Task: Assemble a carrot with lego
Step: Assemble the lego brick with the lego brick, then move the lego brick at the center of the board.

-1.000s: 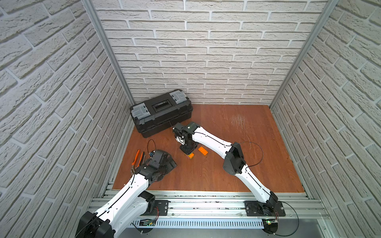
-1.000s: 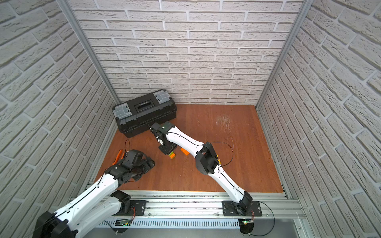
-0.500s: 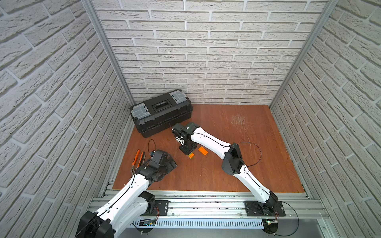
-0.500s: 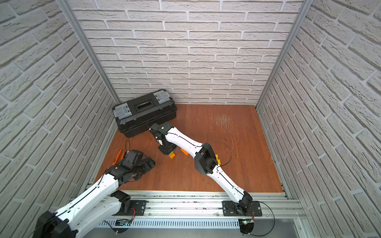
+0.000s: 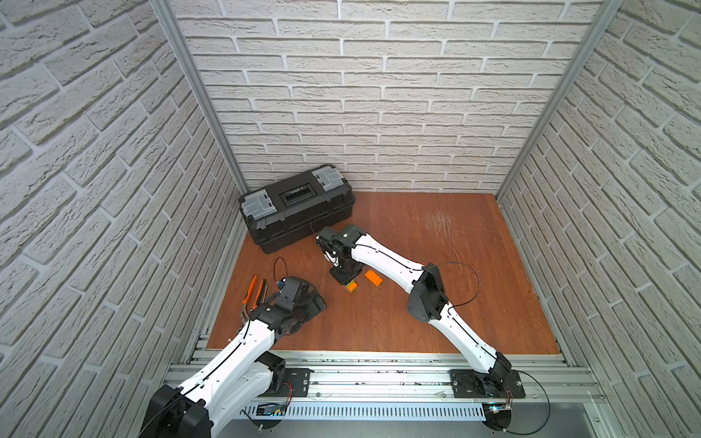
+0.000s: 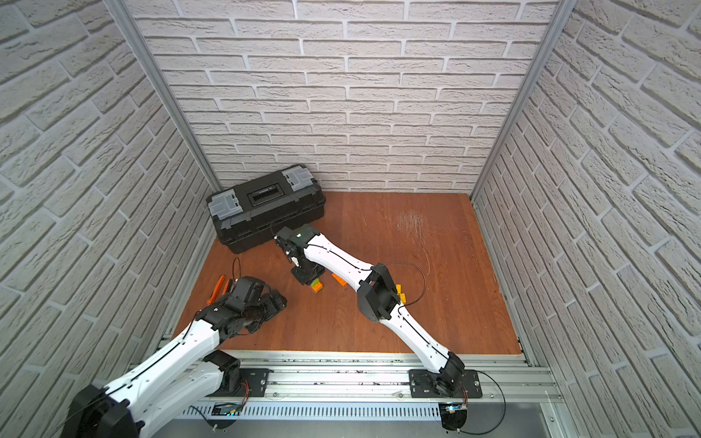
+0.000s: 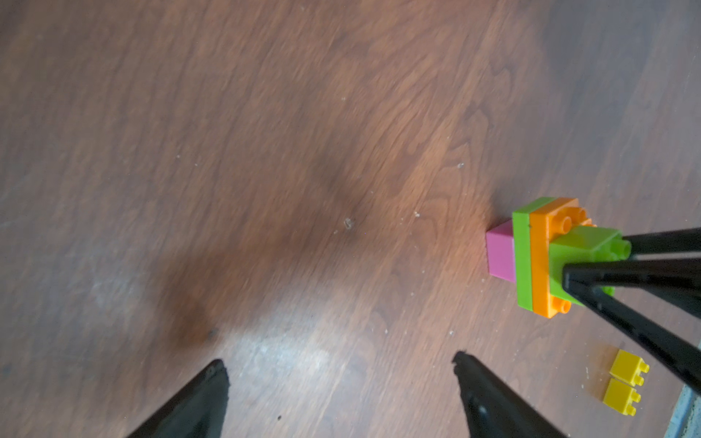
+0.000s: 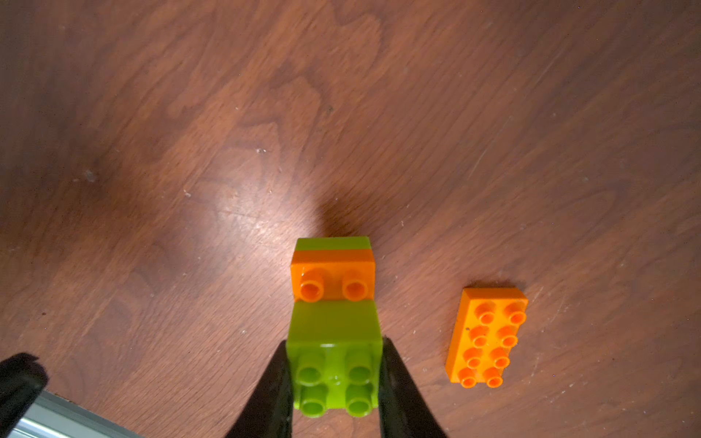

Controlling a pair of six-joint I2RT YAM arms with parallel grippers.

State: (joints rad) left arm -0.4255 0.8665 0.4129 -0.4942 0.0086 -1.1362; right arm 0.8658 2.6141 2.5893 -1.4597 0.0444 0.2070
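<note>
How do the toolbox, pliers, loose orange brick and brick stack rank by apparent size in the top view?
In a top view:
1. toolbox, largest by far.
2. pliers.
3. loose orange brick.
Unranked: brick stack, mostly covered by the right gripper, so its place against the brick is unsure.

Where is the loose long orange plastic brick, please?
In both top views the orange brick lies on the wooden table, just right of, not touching, the brick stack in the right gripper.

Back left corner: toolbox (image 5: 296,206) blocks it.
Left edge: pliers (image 5: 249,288) lie there.
Middle: stack (image 5: 352,287) and orange brick (image 5: 373,278), just beside each other.
Right half of tabletop (image 5: 481,303): bare wood, wide room.
</note>
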